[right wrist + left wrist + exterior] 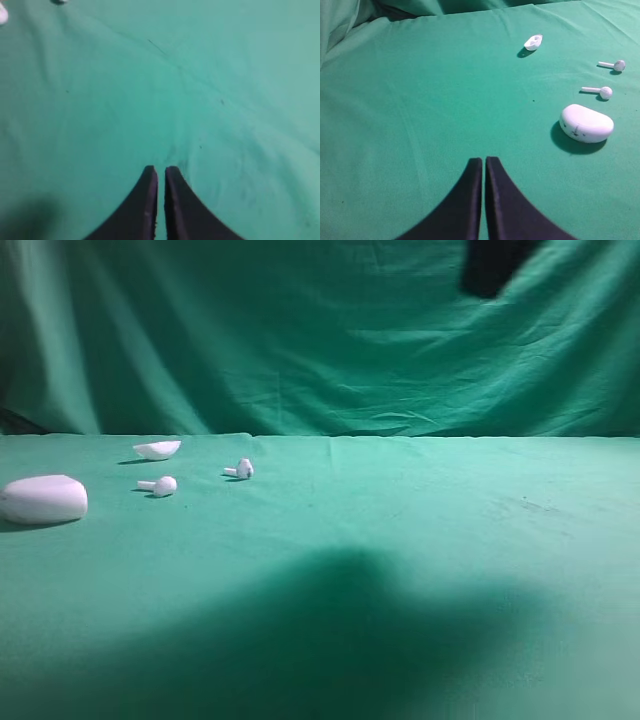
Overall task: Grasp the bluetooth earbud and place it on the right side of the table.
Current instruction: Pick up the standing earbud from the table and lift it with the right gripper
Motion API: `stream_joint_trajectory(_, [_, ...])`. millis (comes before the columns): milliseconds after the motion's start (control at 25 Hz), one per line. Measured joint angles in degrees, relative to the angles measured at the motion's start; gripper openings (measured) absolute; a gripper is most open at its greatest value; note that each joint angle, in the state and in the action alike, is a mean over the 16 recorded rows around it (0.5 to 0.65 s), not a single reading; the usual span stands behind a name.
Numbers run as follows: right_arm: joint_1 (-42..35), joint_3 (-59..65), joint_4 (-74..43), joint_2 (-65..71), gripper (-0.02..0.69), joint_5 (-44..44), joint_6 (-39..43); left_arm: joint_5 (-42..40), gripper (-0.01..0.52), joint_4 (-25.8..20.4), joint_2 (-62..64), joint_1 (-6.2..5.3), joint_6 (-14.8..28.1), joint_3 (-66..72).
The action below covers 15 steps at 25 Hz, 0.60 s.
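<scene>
The bluetooth earbud (242,469) lies on the green table (400,540) at the back left, a small white bud with dark specks on its head; the left wrist view shows the earbud (618,65) at the far right. My left gripper (483,160) is shut and empty, hovering over bare cloth well short of it. My right gripper (160,170) has its jaws together with only a thin slit and nothing between them, above bare cloth. A dark part of the right arm (495,265) hangs high at the back right.
A twin plain white earbud (160,485) lies left of the task one. A large white oval case (45,499) sits at the far left, and a white lid-like piece (157,449) lies behind them. A wide shadow covers the front of the cloth.
</scene>
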Motion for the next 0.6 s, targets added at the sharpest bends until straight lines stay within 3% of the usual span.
stream_joint_trajectory(280, [7.23, -21.65, -0.47, 18.21, 0.193, 6.25, 1.52, 0.00, 0.000, 0.01, 0.00, 0.00, 0.00, 0.00])
stream_joint_trajectory(600, [10.28, -43.92, -1.59, 36.14, 0.321, 14.79, 4.60, 0.00, 0.000, 0.01, 0.00, 0.00, 0.00, 0.00])
